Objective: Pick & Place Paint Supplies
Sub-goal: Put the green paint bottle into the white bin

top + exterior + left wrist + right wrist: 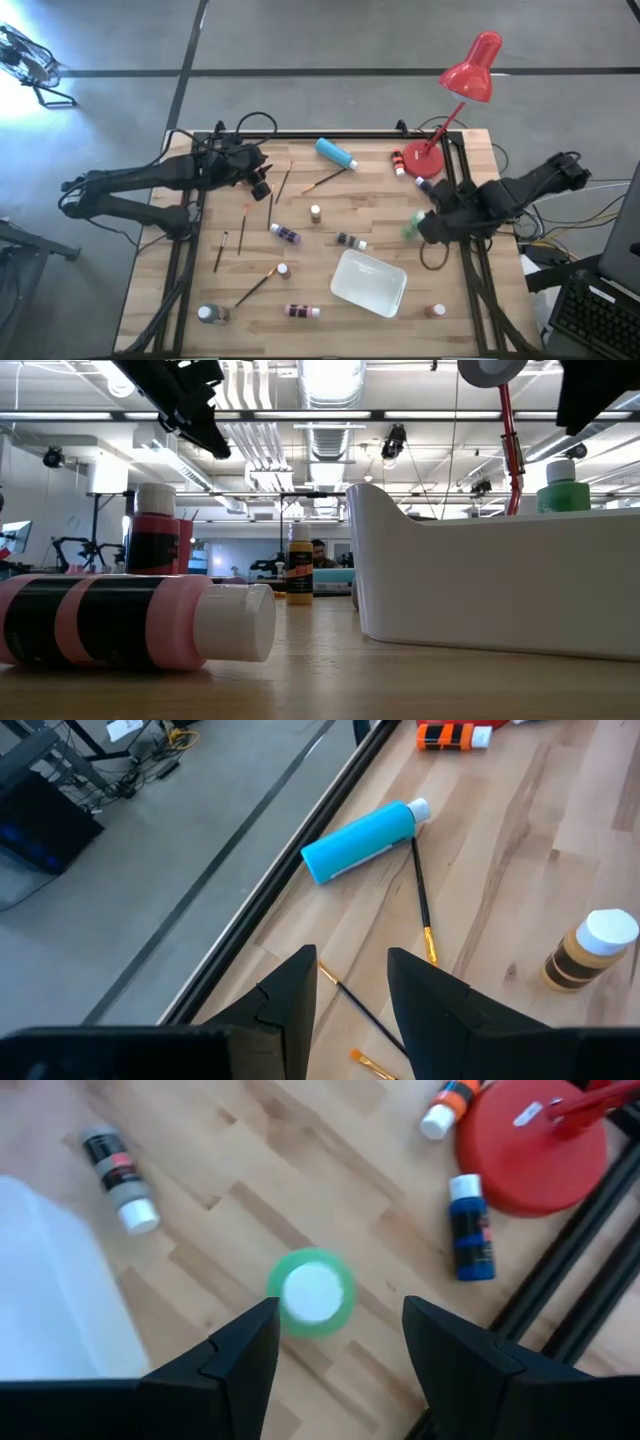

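My right gripper (340,1308) (428,222) is open and hovers over an upright green, white-capped bottle (312,1292) (414,227) near the table's right edge; its fingers stand above it on either side without touching it. My left gripper (352,960) (262,185) is open above the far-left part of the table, over a thin dark brush (372,1018). A blue bottle (360,840) lies on its side beyond, with another brush (421,900) beside it. More bottles (285,234) and brushes (243,225) are scattered over the wood.
A white tray (368,282) sits near the table's front right. The red lamp's base (425,158) stands at the far right, with an orange bottle (447,1107) and a dark blue bottle (470,1230) lying next to it. Black frame rails (470,270) run along both sides.
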